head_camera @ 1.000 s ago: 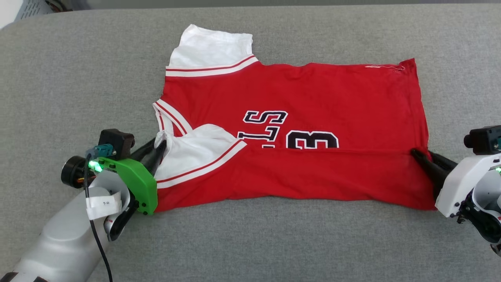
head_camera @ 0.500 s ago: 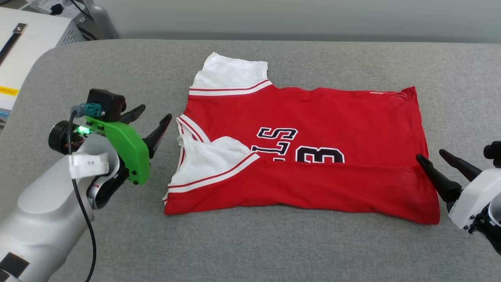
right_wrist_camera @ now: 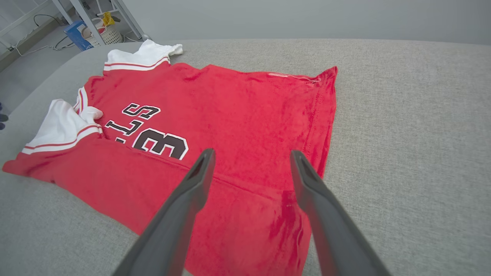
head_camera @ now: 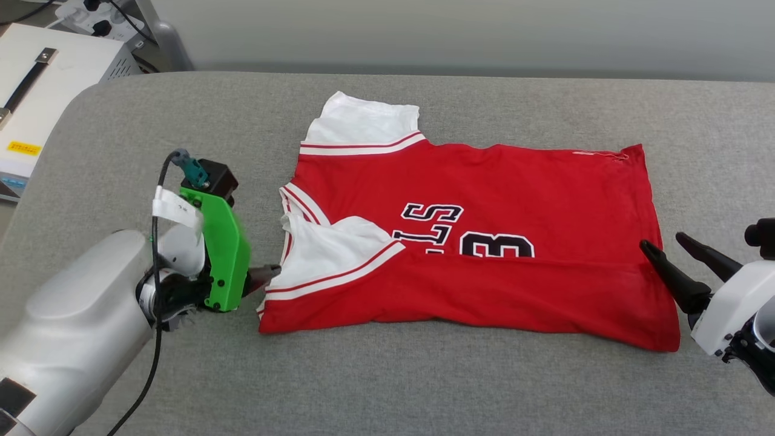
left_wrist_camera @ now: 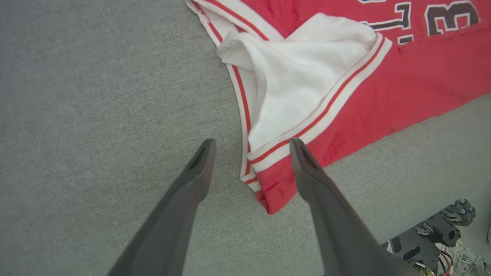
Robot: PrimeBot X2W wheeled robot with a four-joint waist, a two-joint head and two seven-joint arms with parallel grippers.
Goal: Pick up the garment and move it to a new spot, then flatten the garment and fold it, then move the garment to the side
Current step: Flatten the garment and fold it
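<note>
Black lettering (head_camera: 466,233) half under garment (head_camera: 484,181) fold

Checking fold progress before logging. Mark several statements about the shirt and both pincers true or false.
1. The shirt lies on the grey pad. True.
2. The left pincer is shut on a sleeve. False: it is open, at the shirt's near corner.
3. The right pincer is open. True.
4. The chest lettering shows whole. False: the shirt's folded-up near edge covers its lower part.
5. The far sleeve sticks out flat past the shirt's body. True.
</note>
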